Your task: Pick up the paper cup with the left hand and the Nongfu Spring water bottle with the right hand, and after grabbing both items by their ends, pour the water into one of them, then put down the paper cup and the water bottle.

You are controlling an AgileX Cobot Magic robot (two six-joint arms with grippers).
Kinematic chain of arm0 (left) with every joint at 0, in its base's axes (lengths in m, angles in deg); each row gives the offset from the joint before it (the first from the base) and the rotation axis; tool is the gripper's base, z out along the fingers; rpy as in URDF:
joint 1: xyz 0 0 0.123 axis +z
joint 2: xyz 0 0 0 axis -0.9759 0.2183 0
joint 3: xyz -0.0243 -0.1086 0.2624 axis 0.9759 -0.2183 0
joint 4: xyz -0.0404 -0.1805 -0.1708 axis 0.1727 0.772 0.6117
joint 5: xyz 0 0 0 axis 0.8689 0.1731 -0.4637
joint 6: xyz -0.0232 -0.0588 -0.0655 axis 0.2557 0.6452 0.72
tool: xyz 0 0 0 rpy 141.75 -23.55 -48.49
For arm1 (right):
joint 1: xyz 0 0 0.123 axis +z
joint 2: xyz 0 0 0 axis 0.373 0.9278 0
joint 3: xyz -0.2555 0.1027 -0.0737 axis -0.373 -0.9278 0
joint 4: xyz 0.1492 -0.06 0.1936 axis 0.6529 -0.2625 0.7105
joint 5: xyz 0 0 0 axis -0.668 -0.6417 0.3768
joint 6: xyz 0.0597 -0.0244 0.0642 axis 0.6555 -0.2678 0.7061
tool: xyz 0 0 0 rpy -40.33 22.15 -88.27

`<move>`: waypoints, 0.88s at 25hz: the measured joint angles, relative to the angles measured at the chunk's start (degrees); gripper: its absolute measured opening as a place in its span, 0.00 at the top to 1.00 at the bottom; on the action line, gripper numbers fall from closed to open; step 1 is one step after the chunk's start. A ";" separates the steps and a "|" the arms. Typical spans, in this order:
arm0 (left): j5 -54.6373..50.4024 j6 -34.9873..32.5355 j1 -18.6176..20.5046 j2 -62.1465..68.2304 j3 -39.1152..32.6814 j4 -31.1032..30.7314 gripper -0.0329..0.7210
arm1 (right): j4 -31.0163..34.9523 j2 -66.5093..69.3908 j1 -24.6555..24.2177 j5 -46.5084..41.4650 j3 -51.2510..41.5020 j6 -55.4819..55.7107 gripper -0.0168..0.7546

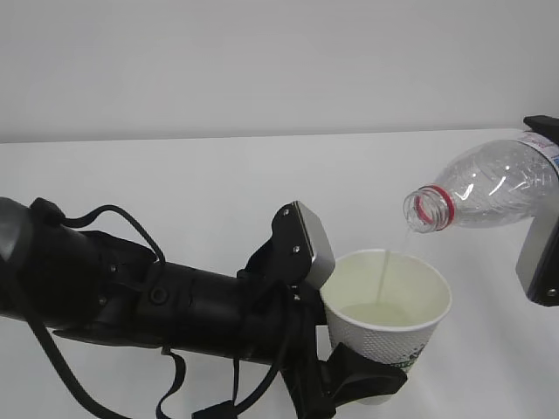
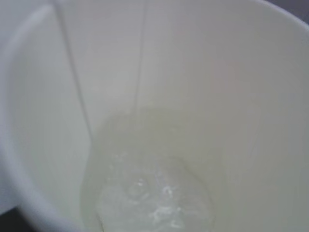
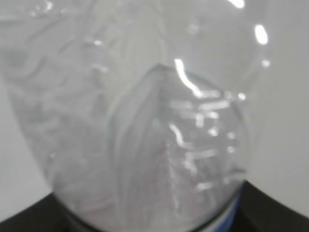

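Left tool (image 1: 362,384) grips the paper cup (image 1: 387,323) low on its wall, keeping the rim clear for your pour. Right tool (image 1: 543,209) clamps the Nongfu Spring water bottle (image 1: 489,188) around its middle, mouth tipped just above the cup, stream landing inside. Both held off the table (image 1: 175,175).

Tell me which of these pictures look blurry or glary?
Exterior view: sharp, evenly lit, paper cup and water bottle clear. Left wrist view: soft, washed-out close-up inside the cup. Right wrist view: bottle blurred, bright glints on the plastic.
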 joint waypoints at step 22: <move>0.00 -0.02 0.00 0.00 0.00 0.00 0.26 | 0.00 0.00 0.00 0.24 0.00 -0.25 0.43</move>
